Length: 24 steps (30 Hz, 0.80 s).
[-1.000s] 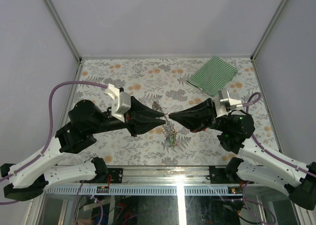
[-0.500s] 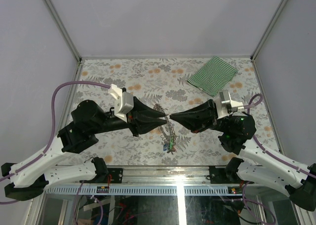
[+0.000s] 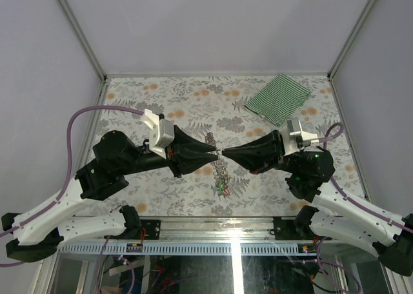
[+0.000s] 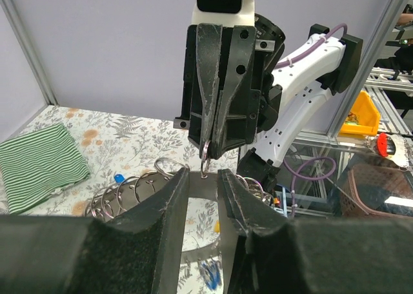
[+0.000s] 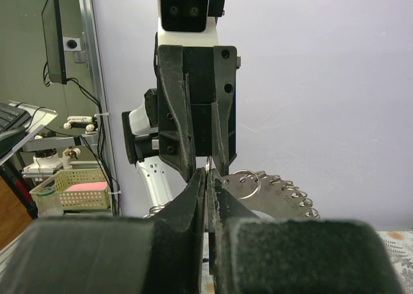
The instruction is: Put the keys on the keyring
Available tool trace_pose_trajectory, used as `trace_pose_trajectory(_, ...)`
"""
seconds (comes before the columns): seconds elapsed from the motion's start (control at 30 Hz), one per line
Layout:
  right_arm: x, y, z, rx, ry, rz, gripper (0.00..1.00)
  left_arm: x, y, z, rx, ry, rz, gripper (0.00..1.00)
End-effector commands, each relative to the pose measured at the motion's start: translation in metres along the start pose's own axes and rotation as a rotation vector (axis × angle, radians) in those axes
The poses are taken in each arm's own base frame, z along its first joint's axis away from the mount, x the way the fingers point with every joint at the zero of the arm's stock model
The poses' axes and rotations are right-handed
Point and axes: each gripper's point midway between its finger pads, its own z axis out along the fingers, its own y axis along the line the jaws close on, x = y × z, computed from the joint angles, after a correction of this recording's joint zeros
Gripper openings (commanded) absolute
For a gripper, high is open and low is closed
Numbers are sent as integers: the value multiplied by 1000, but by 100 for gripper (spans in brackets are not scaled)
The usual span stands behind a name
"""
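Note:
My left gripper (image 3: 216, 154) (image 4: 203, 173) and right gripper (image 3: 224, 152) (image 5: 207, 176) meet tip to tip above the middle of the table. The keyring (image 3: 210, 141) (image 4: 122, 194) (image 5: 284, 197) is a grey metal plate edged with many small rings. The left jaws are part open around its flat edge. The right jaws are pinched shut on one small metal ring (image 4: 204, 153) right at that edge. Several keys (image 3: 223, 186) with coloured tags trail below the tips. A blue key (image 4: 210, 273) shows blurred under the left jaws.
A green-striped cloth (image 3: 277, 98) (image 4: 39, 158) lies at the back right of the floral table (image 3: 161, 94). Metal frame posts (image 3: 77, 33) rise at the back corners. A yellow bin (image 4: 361, 110) sits off the table beyond the right arm.
Both grippers stay tip to tip. The keyring and the trailing keys moved a little. Neither grip changed.

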Motion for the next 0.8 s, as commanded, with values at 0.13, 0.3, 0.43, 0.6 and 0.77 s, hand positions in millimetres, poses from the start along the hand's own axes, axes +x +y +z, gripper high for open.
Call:
trace_pose_trajectory(0.13,-36,12,0,-20,-111,-86,0,-20,0,-2,-14,-84,18,26)
trace_pose_trajectory(0.3,-36,12,0,-18,-113,-88,0,-19,-3,0,6,-80,20,27)
trace_pose_trajectory(0.43,-35,11,1,-19,-109,-85,0,-18,-6,3,33,-72,19,27)
trace_pose_trajectory(0.6,-33,11,2,-24,-102,-80,0,-18,-9,4,51,-69,19,25)
trace_pose_trajectory(0.77,-30,10,3,-26,-93,-75,0,-20,-10,5,58,-73,21,24)
